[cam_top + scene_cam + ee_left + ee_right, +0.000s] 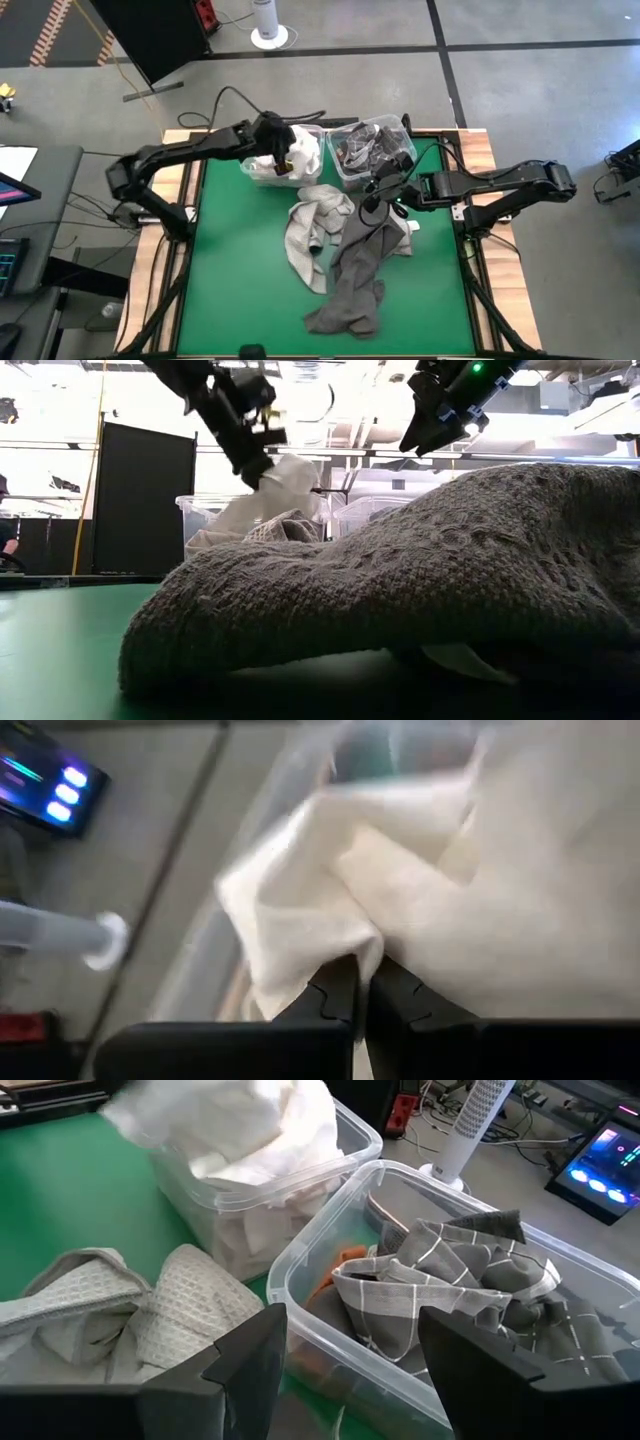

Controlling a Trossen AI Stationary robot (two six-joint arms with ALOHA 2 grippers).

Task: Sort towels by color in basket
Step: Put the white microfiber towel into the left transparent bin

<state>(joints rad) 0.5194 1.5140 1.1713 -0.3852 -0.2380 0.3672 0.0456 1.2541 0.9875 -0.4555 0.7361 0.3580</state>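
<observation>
- No brand, label or legible writing visible in any view; only blue-lit shapes on a screen [608, 1158] at upper right of the right wrist view, too blurred to read.
- Left gripper [284, 160] at upper centre of the high view, over the left clear bin [262, 176]; fingers [338, 1000] pressed together on a fold of a white towel [330, 890].
- White towel [302, 150] hanging from that gripper into the left bin, above more white cloth [250, 1230] piled inside; left wrist view heavily blurred, bin rim barely distinguishable.
- Right gripper [372, 196] just right of centre in the high view, at the near edge of the right clear bin [352, 178]; fingers [250, 1365] spread wide, nothing between them.
- Right bin holding a grey-and-white checked towel [450, 1280] with a strip of an orange towel [335, 1270] mostly hidden beneath it.
- Light grey towel [310, 235] and dark grey towel [360, 275] lying crumpled and overlapping on the green table [240, 280], centre to lower centre of the high view.
- Low view largely blocked by the dark grey towel [400, 590]; bins only partly visible behind it.
- White item [412, 226] at the dark grey towel's right edge, too small to identify.
</observation>
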